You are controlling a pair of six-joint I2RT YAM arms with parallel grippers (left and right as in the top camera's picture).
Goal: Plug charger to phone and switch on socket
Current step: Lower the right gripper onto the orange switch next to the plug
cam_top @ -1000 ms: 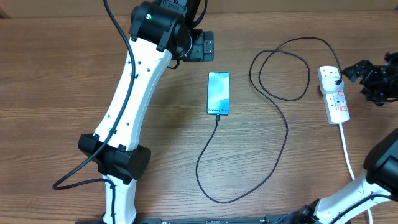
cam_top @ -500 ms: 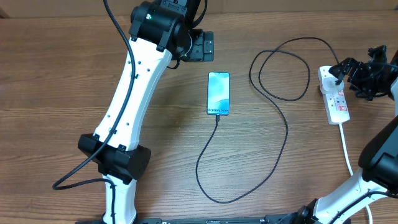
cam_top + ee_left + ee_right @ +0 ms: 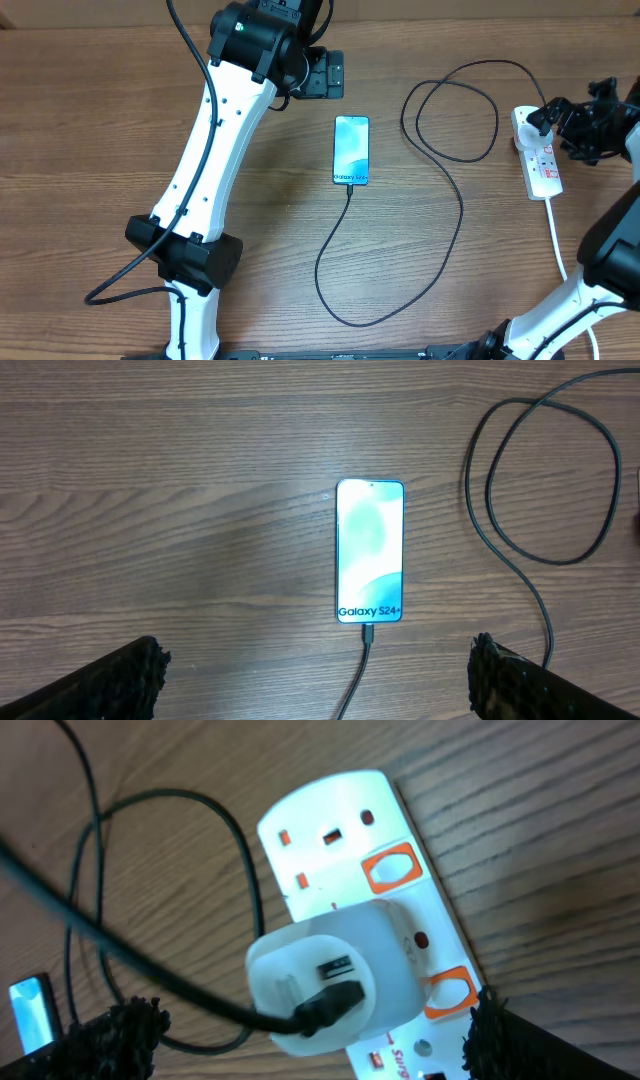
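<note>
Looking down from overhead, I see the phone (image 3: 351, 150) lying flat near the middle of the table (image 3: 100, 150), screen lit, with the charger (image 3: 462, 212) plugged into its near end; the thin black cable runs toward the near edge, sweeps back up, makes 1 loop and ends at the socket (image 3: 543, 165) on the right (a white strip, its thick white cord (image 3: 560, 250) trailing toward the near edge). My left gripper (image 3: 322, 73) hangs beyond the phone's far end, apart from it; from this height I cannot judge its jaws. My right gripper (image 3: 566, 130) sits over the far end of the socket.

Left wrist: the phone (image 3: 370, 550) is centred, "Galaxy S24+" along its lower edge, the connector tip seated in the port just below that text; the 2 fingers (image 3: 120, 675) show only as dark tips in the bottom corners, spread wide, holding nothing.

Right wrist: the socket (image 3: 340, 820) crosses the frame on a slant; a white adapter (image 3: 380, 945) is pushed into 1 outlet, the charger's (image 3: 150, 970) black plug stuck in its face; 2 orange-red switches (image 3: 392, 868) lie along the strip's right edge, 1 above the adapter, 1 just beside it lower down; I cannot tell whether either is on. Both fingers (image 3: 110, 1040) sit in the bottom corners, jaws wide, gripping nothing.
</note>
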